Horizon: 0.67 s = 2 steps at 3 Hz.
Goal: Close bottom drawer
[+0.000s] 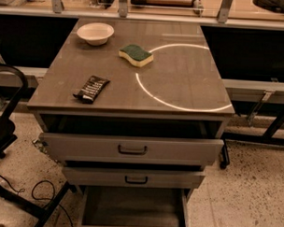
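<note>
The bottom drawer (134, 207) is pulled far out at the foot of the grey-beige cabinet, its dark grey inside open to view; its front panel and handle are cut off by the lower edge of the camera view. Above it the middle drawer (135, 177) with a small dark handle stands partly out, and the top drawer (132, 148) with a bigger black handle is also partly out. The gripper is not in view.
On the cabinet top (180, 74) lie a white bowl (95, 33), a green and yellow sponge (135, 55) and a dark snack bar wrapper (91, 88). A black chair (3, 129) and cables stand at the left. Black frame legs (272, 131) stand at the right.
</note>
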Tool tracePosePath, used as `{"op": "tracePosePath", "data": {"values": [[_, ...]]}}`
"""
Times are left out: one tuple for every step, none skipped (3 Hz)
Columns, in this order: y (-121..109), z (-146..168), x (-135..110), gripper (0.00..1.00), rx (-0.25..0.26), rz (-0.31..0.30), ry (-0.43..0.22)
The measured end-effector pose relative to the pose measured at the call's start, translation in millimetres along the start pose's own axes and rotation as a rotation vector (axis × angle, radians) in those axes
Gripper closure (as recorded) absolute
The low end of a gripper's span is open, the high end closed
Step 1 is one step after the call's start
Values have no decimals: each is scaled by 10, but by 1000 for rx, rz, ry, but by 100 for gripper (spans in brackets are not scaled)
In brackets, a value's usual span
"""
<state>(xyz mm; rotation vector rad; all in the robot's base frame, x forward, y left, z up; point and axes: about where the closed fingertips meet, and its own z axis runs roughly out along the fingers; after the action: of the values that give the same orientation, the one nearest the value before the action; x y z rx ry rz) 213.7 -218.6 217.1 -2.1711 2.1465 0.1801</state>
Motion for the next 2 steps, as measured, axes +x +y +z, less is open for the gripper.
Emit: {"op": "tracePosePath", "data": {"values": [[-200, 258, -68, 100, 25, 8, 16], [-322, 1034, -286, 100, 79, -6, -47]]}}
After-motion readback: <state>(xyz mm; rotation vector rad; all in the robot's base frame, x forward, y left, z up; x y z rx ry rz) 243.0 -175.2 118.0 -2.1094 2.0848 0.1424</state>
